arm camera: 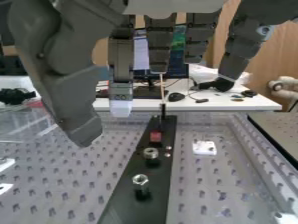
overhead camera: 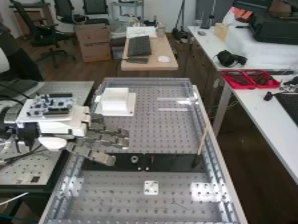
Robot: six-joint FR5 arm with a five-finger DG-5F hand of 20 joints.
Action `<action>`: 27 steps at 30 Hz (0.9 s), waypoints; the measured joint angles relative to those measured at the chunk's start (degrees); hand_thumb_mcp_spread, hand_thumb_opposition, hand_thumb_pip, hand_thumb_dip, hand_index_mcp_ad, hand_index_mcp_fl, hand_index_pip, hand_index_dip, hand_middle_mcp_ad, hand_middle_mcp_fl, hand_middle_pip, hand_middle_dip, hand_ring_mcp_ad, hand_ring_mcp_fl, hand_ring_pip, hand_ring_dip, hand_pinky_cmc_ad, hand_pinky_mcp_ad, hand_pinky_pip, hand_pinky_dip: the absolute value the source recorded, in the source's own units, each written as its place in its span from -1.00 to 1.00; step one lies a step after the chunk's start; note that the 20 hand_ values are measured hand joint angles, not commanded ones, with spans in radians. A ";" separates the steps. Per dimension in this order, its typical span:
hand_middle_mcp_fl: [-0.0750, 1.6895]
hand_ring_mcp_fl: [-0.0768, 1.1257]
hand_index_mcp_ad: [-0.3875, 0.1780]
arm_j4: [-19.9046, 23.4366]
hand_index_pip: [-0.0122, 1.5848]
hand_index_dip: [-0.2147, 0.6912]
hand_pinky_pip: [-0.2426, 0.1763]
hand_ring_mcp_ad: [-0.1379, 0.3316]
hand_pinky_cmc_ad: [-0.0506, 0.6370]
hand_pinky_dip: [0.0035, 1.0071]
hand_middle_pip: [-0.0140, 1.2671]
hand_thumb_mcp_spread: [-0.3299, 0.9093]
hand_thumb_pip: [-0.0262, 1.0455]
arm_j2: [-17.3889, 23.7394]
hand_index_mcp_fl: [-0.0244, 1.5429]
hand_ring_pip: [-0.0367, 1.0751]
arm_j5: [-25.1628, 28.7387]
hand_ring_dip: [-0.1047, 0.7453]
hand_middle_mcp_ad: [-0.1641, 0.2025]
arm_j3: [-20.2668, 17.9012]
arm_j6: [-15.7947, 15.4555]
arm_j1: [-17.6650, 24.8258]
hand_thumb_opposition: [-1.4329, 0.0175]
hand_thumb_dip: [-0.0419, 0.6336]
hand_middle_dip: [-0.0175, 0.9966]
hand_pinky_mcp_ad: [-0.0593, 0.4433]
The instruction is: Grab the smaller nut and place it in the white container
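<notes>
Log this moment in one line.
hand: open, nothing held | nuts: on dark strip | white container: beyond strip in high view | nut pickup: not yet

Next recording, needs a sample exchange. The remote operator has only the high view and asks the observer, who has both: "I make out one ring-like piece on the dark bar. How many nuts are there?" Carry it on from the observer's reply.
Observer: The wrist view shows two nuts on the bar, one behind the other.

Operator: Are we touching either?

Observer: No, there the hand shows apart from both.

Operator: Anything between them and the upright stick?

Observer: Yes, a small red piece, also on the bar.
</notes>
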 joint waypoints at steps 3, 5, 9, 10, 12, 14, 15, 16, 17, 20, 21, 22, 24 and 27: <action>-0.82 -0.87 -0.11 -0.02 0.84 -0.14 -0.34 0.22 0.30 -0.44 -0.78 0.25 0.22 -0.93 -0.92 -0.76 -0.96 -0.62 0.22 0.39 -1.83 -0.32 -0.20 -0.20 -0.59 0.47; -0.81 -0.87 -0.12 -0.03 0.87 -0.11 -0.34 0.22 0.29 -0.45 -0.78 0.25 0.23 -1.41 -0.92 -0.76 -1.51 -0.62 0.22 0.53 -2.58 -0.49 -0.20 -0.17 -0.59 0.47; -0.82 -0.87 -0.12 0.47 0.87 -0.09 -0.27 0.19 0.30 -0.50 -0.78 0.25 0.24 -2.47 -0.92 -0.76 -3.08 -0.62 0.23 0.58 -4.32 -1.06 -0.22 -0.17 -0.59 0.47; -0.80 -0.87 -0.11 0.83 0.89 -0.08 -0.27 0.17 0.30 -0.53 -0.78 0.25 0.24 -2.66 -0.92 -0.76 -3.54 -0.62 0.23 0.50 -4.88 -1.21 -0.22 -0.13 -0.59 0.47; -0.78 -0.87 -0.11 1.27 0.89 -0.08 -0.20 0.14 0.31 -0.53 -0.78 0.25 0.24 -2.99 -0.90 -0.76 -4.19 -0.62 0.23 0.42 -5.49 -1.43 -0.22 -0.13 -0.59 0.40; -0.78 -0.87 -0.11 1.34 0.89 -0.08 -0.20 0.14 0.25 -0.56 -0.78 0.28 0.24 -3.35 -0.90 -0.76 -4.69 -0.62 0.17 0.42 -5.72 -1.62 -0.22 -0.13 -0.59 0.41; -0.78 -0.87 -0.12 1.35 0.89 -0.08 -0.20 0.14 0.25 -0.55 -0.78 0.28 0.24 -3.50 -0.89 -0.76 -5.01 -0.62 0.15 0.44 -5.87 -1.71 -0.23 -0.13 -0.59 0.41; -0.78 -0.87 -0.14 1.35 0.88 -0.08 -0.20 0.14 0.25 -0.59 -0.78 0.28 0.24 -3.66 -0.90 -0.76 -5.30 -0.62 0.15 0.48 -6.16 -1.80 -0.23 -0.13 -0.59 0.41; -0.78 -0.87 -0.16 1.36 0.90 -0.08 -0.18 0.14 0.25 -0.60 -0.78 0.28 0.24 -3.80 -0.88 -0.76 -5.56 -0.62 0.17 0.53 -6.41 -1.86 -0.23 -0.13 -0.59 0.41; -0.78 -0.87 -0.17 1.37 0.90 -0.08 -0.13 0.11 0.25 -0.60 -0.78 0.28 0.24 -4.50 -0.83 -0.76 -6.56 -0.62 0.16 0.80 -7.24 -2.08 -0.23 -0.13 -0.59 0.40; -0.78 -0.87 -0.17 1.37 0.90 -0.08 -0.13 0.11 0.25 -0.60 -0.78 0.28 0.24 -4.87 -0.83 -0.76 -6.86 -0.62 0.16 0.98 -7.58 -2.14 -0.23 -0.13 -0.59 0.40; -0.78 -0.87 -0.17 1.35 0.90 -0.08 -0.13 0.10 0.25 -0.60 -0.78 0.28 0.24 -5.30 -0.83 -0.76 -7.20 -0.62 0.16 1.24 -7.84 -2.18 -0.23 -0.13 -0.59 0.42; -0.78 -0.87 -0.17 1.29 0.90 -0.08 -0.13 0.08 0.25 -0.60 -0.78 0.28 0.24 -5.91 -0.83 -0.76 -7.69 -0.62 0.16 1.67 -8.20 -2.24 -0.23 -0.13 -0.59 0.41; -0.77 -0.87 -0.17 1.11 0.90 -0.08 -0.13 0.07 0.25 -0.62 -0.78 0.28 0.24 -6.63 -0.83 -0.76 -8.47 -0.62 0.15 2.31 -8.61 -2.36 -0.23 -0.13 -0.59 0.41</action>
